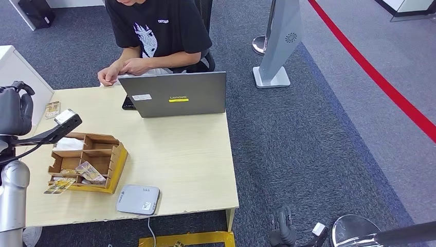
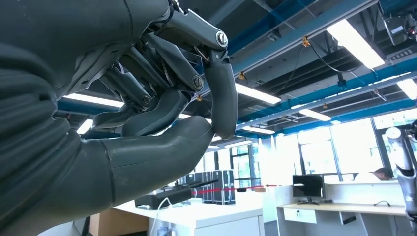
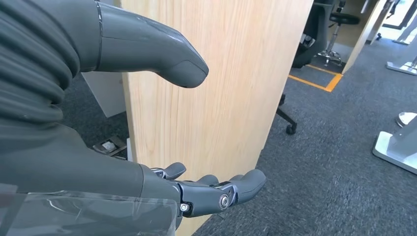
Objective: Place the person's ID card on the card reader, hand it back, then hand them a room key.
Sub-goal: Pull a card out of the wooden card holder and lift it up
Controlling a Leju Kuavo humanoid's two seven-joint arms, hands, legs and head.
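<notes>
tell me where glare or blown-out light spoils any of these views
Left wrist view: ceiling light strips and the far windows are blown out, leaving the left hand dark against them. Head view: even light, soft shadows on the table. Right wrist view: evenly lit, right hand clear.

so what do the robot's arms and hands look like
The left arm is a smooth silver tube. The left hand is dark grey, with a ribbed cover, a thick thumb and darker fingers with round metal pins. The right hand matches, behind a clear plastic guard.
</notes>
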